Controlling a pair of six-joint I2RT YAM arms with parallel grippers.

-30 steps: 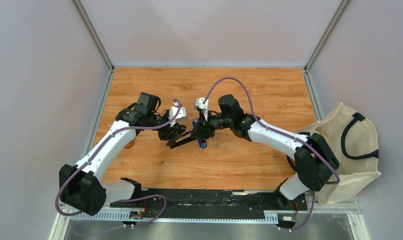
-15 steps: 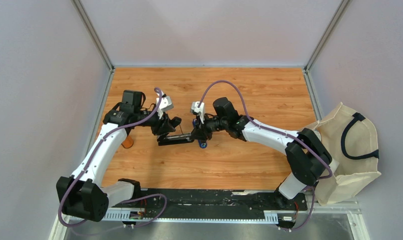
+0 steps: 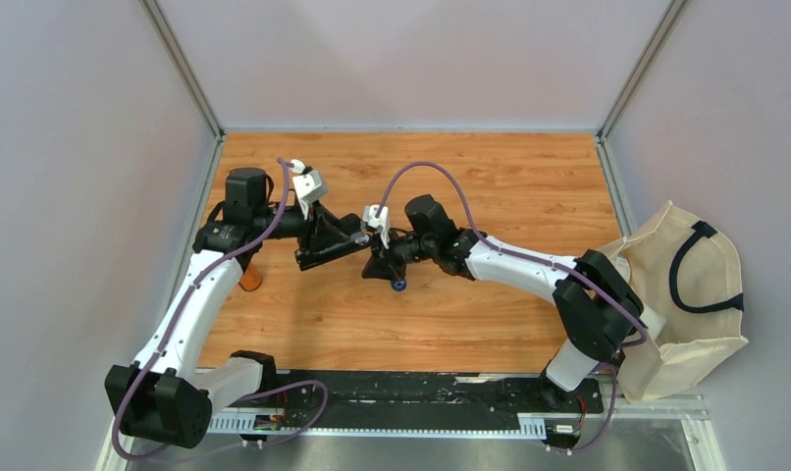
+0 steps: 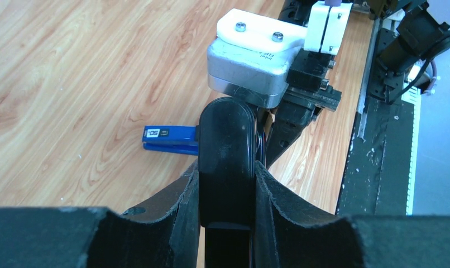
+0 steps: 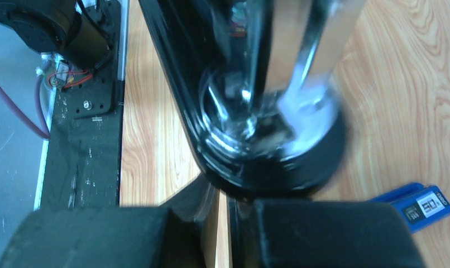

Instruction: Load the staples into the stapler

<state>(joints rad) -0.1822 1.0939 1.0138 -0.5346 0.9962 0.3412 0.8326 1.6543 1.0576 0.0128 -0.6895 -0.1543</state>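
My left gripper (image 4: 225,184) holds the black stapler (image 4: 225,139), my right gripper (image 3: 375,257) is pinched shut by its end, and no staples look loaded yet.

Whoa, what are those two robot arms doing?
They have a black stapler between them, above the wooden table. The left gripper is clamped on its body. The right gripper is shut at its other end. I can't see any staples. A small blue thing lies on the table.
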